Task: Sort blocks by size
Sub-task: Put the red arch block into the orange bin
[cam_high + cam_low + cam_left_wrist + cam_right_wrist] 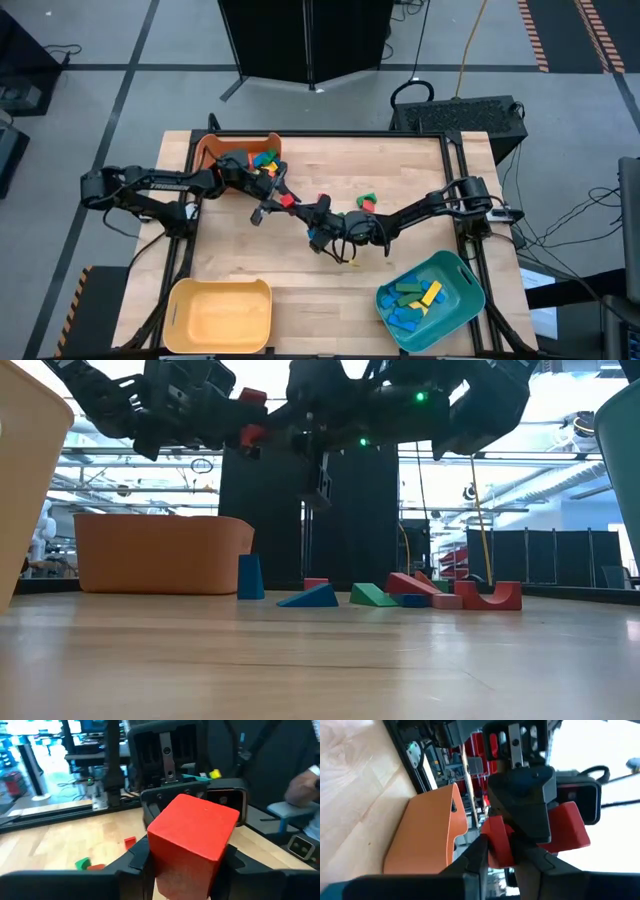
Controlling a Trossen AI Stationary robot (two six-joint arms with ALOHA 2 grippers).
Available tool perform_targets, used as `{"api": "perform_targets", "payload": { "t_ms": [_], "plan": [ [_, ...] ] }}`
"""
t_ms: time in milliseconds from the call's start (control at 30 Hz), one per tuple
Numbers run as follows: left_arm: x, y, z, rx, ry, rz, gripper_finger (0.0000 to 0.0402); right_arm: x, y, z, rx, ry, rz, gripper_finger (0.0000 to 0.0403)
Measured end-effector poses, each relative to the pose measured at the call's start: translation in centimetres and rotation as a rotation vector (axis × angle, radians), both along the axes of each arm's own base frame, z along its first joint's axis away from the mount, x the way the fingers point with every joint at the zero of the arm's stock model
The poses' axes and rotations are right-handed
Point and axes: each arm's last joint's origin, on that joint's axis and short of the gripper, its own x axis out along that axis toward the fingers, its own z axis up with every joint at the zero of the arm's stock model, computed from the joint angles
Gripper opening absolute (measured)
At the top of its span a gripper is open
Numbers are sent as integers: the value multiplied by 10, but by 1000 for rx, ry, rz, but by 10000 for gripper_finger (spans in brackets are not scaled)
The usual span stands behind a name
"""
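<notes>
the left gripper (283, 200) was clamped on a red block (192, 840), held in the air over the middle of the table. the right gripper (318, 213) met it there, its fingers at the other end of the same red block. a mistimed release in this mid-air meeting would likely drop the red block onto the loose blocks (400, 592) below. the wooden table (400, 170) carried an orange bin (215, 150) far left, a yellow bin (220, 315) and a teal bin (455, 275) near. beyond stood a dark cabinet (350, 520) and shelving.
</notes>
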Motion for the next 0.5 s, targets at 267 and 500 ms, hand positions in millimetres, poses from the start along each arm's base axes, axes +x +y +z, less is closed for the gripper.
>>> {"api": "perform_targets", "payload": {
  "t_ms": [267, 500],
  "plan": [
    [-5, 18, 1, -81, 28, 139, 122, -2, -11, 5, 53, -63, -185, 131],
    [-13, 28, 5, -136, 51, 205, 122, -4, -15, 5, 50, -54, -314, 165]
  ]
}}
